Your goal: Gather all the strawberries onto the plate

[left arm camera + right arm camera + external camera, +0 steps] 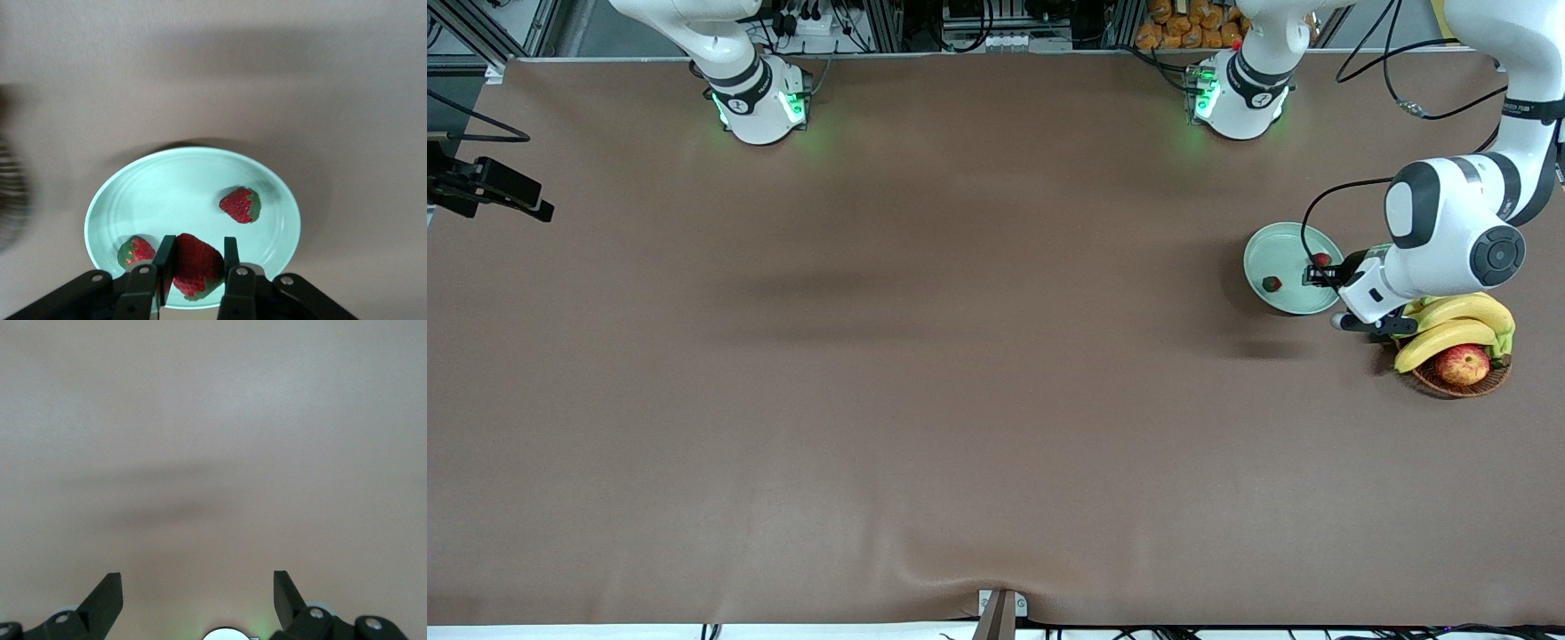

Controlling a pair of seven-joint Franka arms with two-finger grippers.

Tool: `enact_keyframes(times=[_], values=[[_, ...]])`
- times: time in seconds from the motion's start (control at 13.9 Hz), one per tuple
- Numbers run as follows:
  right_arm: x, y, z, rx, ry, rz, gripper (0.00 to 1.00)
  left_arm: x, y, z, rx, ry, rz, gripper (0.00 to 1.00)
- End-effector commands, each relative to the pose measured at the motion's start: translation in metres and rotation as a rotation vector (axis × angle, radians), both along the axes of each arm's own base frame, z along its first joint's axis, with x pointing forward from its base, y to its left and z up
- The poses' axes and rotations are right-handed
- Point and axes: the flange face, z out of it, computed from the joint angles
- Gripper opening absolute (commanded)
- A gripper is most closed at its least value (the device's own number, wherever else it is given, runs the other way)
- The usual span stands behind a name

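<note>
The pale green plate (1280,244) (153,187) lies toward the left arm's end of the table. My left gripper (1316,274) (197,248) hangs just over the plate's edge, shut on a strawberry (195,265) (1320,260) held between its black fingers. Two more strawberries rest in the plate: one (240,204) (1272,284) out on the open part, one (135,251) close beside the gripper. My right gripper (197,579) stands open over bare brown table, nothing between its fingers; it is at the left edge of the front view.
A brown wicker basket (1432,384) with bananas (1449,333) and a red-yellow apple (1461,363) stands beside the plate, nearer to the front camera, under the left arm's wrist. My black right gripper (480,187) sticks in at the right arm's end.
</note>
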Motion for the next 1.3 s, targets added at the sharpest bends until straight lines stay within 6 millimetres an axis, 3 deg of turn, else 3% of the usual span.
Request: enact_keyframes(times=[0.0, 0.07, 0.14, 0.22, 0.5, 0.65, 0.94, 1.22], values=[[-0.004, 0.002, 0.002, -0.012, -0.002, -0.012, 1.0, -0.004, 0.008, -0.015, -0.004, 0.013, -0.017, 0.48], [-0.004, 0.002, 0.002, -0.012, -0.003, -0.012, 1.0, -0.004, 0.009, -0.018, -0.006, 0.019, -0.014, 0.64], [-0.004, 0.002, 0.002, -0.012, -0.004, -0.012, 1.0, -0.003, 0.008, -0.021, -0.008, 0.023, -0.017, 0.92], [-0.004, 0.002, 0.002, -0.012, -0.004, -0.012, 1.0, -0.002, 0.007, -0.02, -0.008, 0.02, -0.018, 1.0], [-0.004, 0.002, 0.003, -0.009, -0.008, -0.012, 1.0, 0.022, 0.001, 0.002, 0.0, -0.041, -0.033, 1.0], [-0.004, 0.002, 0.003, -0.009, -0.007, -0.012, 1.0, 0.054, -0.012, 0.016, 0.002, -0.095, -0.062, 1.0], [-0.004, 0.003, 0.003, -0.008, -0.008, -0.012, 1.0, 0.116, -0.007, 0.028, 0.02, -0.181, -0.089, 1.0], [-0.004, 0.002, 0.003, -0.006, -0.01, -0.014, 1.0, 0.13, -0.025, 0.041, 0.031, -0.216, -0.124, 1.0]])
